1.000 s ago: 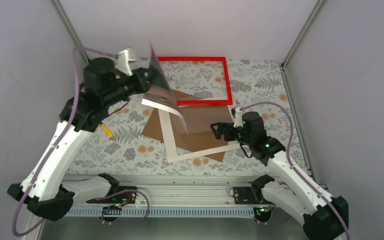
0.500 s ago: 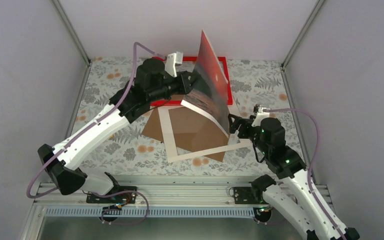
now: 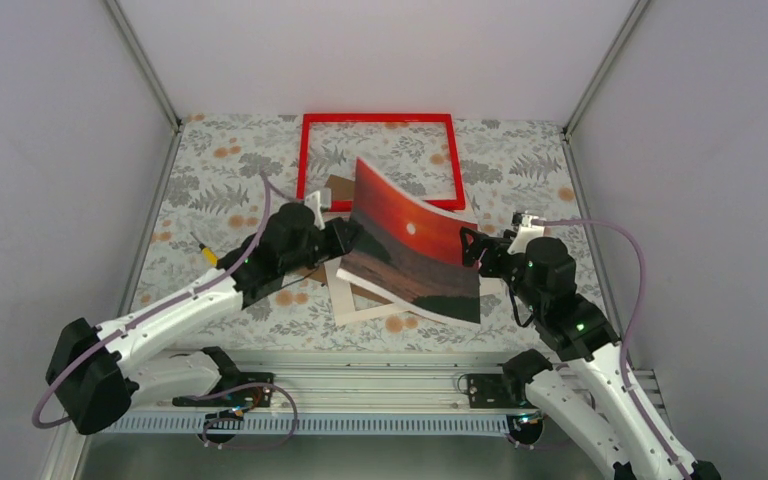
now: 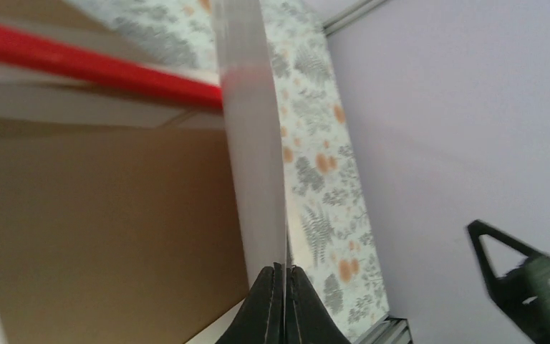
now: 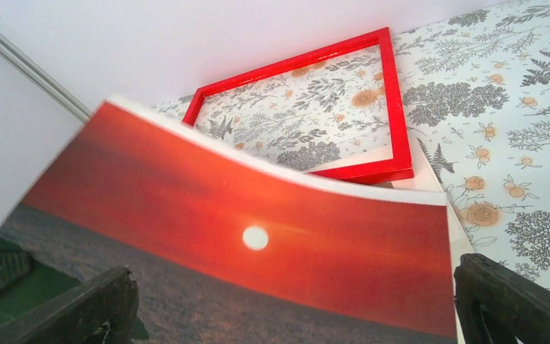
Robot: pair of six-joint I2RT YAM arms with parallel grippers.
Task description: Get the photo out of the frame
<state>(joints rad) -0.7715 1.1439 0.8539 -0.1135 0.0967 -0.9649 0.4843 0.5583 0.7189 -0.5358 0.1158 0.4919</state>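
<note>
The photo (image 3: 410, 245), a sunset print, is out of the frame, face up and bowed over the table's middle. My left gripper (image 3: 347, 236) is shut on its left edge. In the left wrist view the jaws (image 4: 284, 269) pinch the sheet (image 4: 254, 165) edge-on. The red frame (image 3: 380, 160) lies flat and empty at the back; it also shows in the right wrist view (image 5: 394, 107). My right gripper (image 3: 475, 250) is open and empty at the photo's right edge. In its wrist view the photo (image 5: 258, 229) spans between the spread fingers (image 5: 79, 308).
A white mat (image 3: 345, 300) and a brown backing board (image 3: 336, 188) lie under the photo on the floral table cover; the board also shows in the left wrist view (image 4: 100, 229). A small yellow object (image 3: 208, 257) lies left of the left arm. Grey walls close in both sides.
My left arm has swung the photo from upright at the back down and forward, now face up over the mat. The frame is now uncovered. My right arm drew back to the right.
</note>
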